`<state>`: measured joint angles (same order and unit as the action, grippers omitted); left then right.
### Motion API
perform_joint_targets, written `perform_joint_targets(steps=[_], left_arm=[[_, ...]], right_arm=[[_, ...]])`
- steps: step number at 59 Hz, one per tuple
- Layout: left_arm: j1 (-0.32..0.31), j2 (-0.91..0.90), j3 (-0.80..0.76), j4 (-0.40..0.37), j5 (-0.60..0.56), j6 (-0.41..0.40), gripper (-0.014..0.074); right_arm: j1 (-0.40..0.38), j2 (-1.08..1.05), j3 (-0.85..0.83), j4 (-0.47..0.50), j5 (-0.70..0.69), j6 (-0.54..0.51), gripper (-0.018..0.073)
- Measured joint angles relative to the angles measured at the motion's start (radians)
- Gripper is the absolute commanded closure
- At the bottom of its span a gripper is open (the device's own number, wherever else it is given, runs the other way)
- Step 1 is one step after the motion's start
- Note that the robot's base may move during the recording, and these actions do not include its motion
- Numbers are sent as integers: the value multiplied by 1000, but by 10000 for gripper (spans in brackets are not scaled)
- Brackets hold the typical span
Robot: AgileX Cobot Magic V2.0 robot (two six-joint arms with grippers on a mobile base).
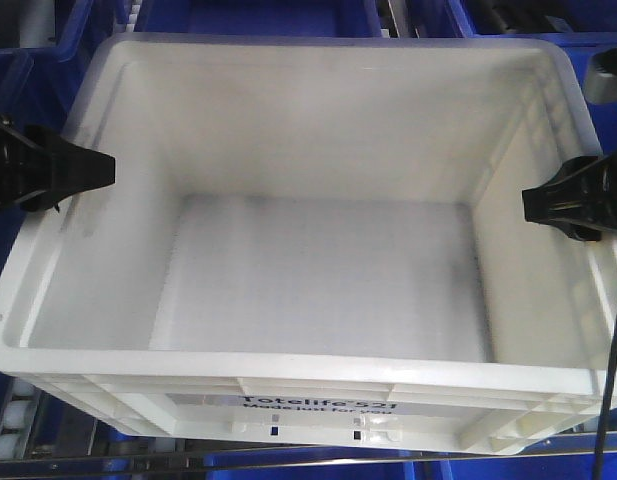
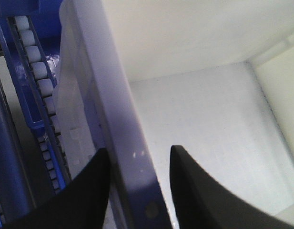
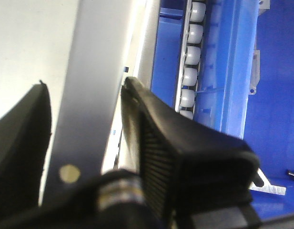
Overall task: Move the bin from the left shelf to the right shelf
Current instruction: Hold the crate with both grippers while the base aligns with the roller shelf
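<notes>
The white bin (image 1: 288,375) fills the front view, empty, with black print on its near side. My left gripper (image 1: 108,170) straddles its left wall. In the left wrist view the black fingers (image 2: 92,191) sit on either side of the bin's rim (image 2: 123,119); the left gripper (image 2: 137,149) is shut on it, with a thin gap at the inner tip. My right gripper (image 1: 528,200) straddles the right wall. In the right wrist view the right gripper (image 3: 85,81) clasps the rim (image 3: 94,71). I cannot tell whether the roller rails belong to the right shelf.
Dark blue totes (image 1: 258,15) crowd behind the bin and on both sides (image 3: 275,95). Rails of small white roller wheels run along the bin's left (image 2: 37,71), along its right (image 3: 192,57) and below its front left corner (image 1: 18,420).
</notes>
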<state>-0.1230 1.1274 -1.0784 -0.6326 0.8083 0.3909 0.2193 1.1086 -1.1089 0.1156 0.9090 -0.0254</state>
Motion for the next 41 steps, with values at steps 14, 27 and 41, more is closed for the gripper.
perform_joint_targets(steps=[14,27,41], left_arm=[[0,0,0,0,0,0,603],[0,0,0,0,0,0,603],[0,0,0,0,0,0,603]], right_arm=[[0,0,0,-1,0,0,564],[0,0,0,-1,0,0,564],[0,0,0,-1,0,0,564]])
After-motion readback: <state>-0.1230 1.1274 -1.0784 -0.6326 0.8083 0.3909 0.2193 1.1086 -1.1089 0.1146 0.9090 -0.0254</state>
